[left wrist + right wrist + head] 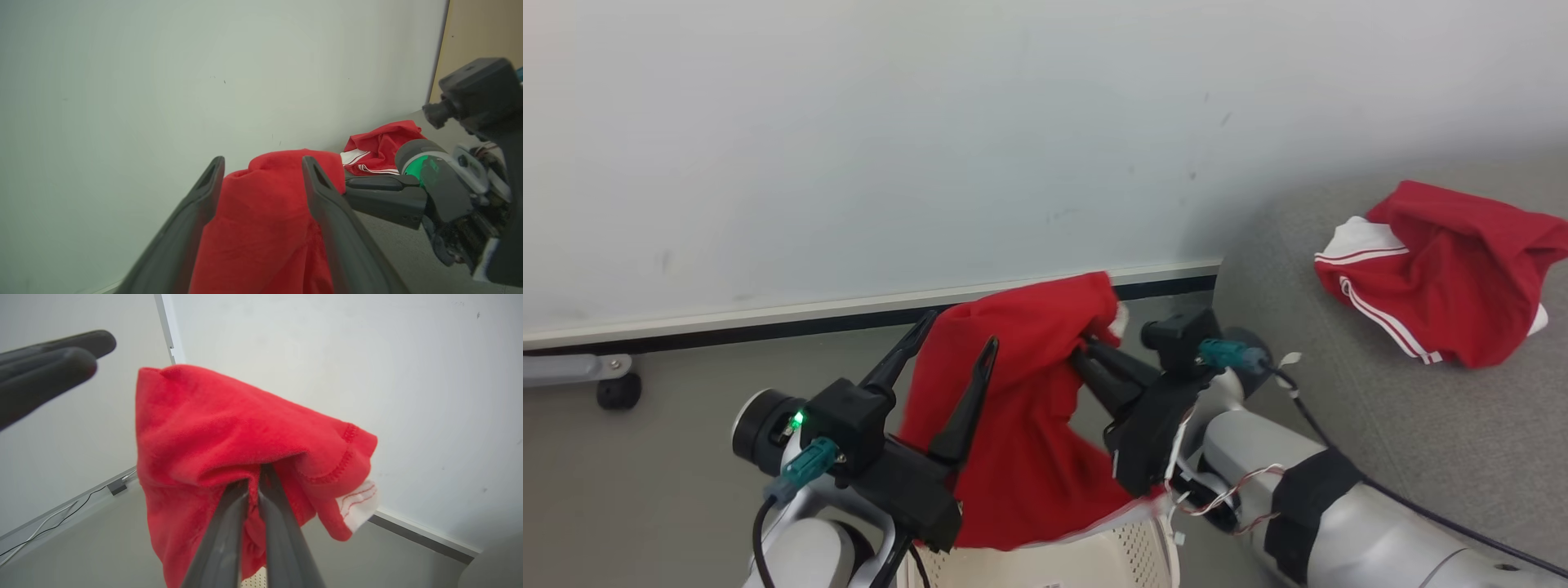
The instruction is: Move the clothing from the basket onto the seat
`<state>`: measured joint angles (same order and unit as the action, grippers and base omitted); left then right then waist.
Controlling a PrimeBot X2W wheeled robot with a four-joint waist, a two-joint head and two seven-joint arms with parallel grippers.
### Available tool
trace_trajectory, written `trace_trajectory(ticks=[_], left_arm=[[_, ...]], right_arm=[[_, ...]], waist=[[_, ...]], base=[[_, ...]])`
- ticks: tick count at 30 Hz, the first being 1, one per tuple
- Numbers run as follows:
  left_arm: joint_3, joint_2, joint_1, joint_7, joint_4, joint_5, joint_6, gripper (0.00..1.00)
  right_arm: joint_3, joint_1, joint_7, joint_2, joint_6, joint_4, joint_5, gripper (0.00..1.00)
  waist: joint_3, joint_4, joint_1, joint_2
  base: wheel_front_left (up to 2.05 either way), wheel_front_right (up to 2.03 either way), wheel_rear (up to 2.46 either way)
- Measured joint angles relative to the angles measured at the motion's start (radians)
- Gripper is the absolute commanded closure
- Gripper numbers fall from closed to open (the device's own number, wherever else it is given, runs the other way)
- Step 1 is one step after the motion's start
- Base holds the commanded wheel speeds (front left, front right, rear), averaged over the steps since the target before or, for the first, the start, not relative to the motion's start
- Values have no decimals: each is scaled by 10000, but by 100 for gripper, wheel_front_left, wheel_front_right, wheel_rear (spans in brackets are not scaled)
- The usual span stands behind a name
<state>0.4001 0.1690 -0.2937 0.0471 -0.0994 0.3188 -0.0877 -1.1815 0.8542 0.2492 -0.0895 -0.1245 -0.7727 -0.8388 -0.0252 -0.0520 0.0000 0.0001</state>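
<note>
**Transfer step, judged mid-course.** A red garment [1021, 441] is being held up directly above the basket [1094, 567] by the right gripper [255, 479]. Its two fingers are being pressed together on a fold near the top of the cloth. The rest of the cloth is hanging down, and its white-trimmed hem is lying at the basket's rim. The left gripper [262, 163] is being held above the basket's left side with its fingers apart and the cloth between them. Whether they are touching it cannot be told. The sofa [1421, 441] is standing just right of the basket. A second garment [1454, 269] is lying on the sofa, well apart from the basket and to its right.

**Hazards.**
- **Slipping:** only a narrow fold is being pinched, so the garment may slide out under its own weight and fall back into the basket or onto the floor [645, 490] beside it.
- **Catching on the basket:** the hem is low enough to catch on the rim, so a sideways carry without more lift may drag or tip the basket.
- **Snagging:** the spread left fingers may snag the cloth if the right arm is swung away from the basket before they are cleared.
- **Falling off the sofa:** cloth released at the sofa edge nearest the basket may slide off the rounded edge.
</note>
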Motion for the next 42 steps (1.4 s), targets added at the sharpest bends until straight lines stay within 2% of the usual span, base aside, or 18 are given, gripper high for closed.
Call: trace_trajectory(ticks=[8,20,34,42], left_arm=[[65,178,672,173,-84,48,-12,0],[479,142,1611,441,-96,75,-19,0],[943,-232,1932,616,-138,163,-92,0],[1325,-454,1679,571,-230,109,-105,0]], right_arm=[[746,21,0,-573,0,-73,-75,100],[1193,-309,0,-1448,29,359,224,100],[1678,-948,2,-2504,474,1538,748,100],[2282,-1350,2,-3266,918,2236,917,100]], waist=[[-78,-571,0,0],[-236,-1803,0,0],[-274,-3712,0,0],[36,-4584,0,0]], base=[[0,0,0],[0,0,0],[0,0,0],[0,0,0]])
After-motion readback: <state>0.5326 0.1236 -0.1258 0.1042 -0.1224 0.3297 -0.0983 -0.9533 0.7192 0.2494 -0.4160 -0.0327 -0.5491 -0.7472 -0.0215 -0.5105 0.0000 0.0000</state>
